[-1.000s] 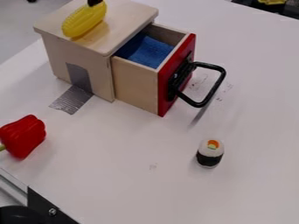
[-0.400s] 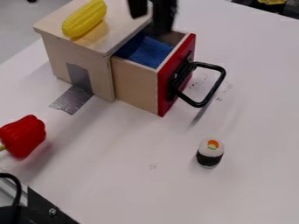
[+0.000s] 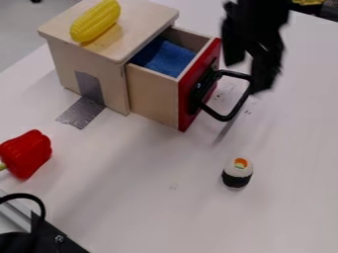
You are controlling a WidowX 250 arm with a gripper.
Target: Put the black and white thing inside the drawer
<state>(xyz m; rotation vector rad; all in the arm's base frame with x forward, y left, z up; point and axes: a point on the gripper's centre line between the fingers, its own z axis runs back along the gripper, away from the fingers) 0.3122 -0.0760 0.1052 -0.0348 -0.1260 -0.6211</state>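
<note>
Gripper [image 3: 249,63] over white table [image 3: 151,212]; grey floor [image 3: 23,37] beyond.

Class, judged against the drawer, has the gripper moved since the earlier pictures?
Yes. The gripper moved right and down in the view, from above the drawer towards its black handle.

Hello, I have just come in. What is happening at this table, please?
A robot arm is at work here. Its tool is open, holds nothing and hangs near the black handle of the drawer. The drawer is pulled out, with a blue cloth inside. The black and white sushi piece, which should go into the drawer, stands on the table, not yet picked up.
</note>
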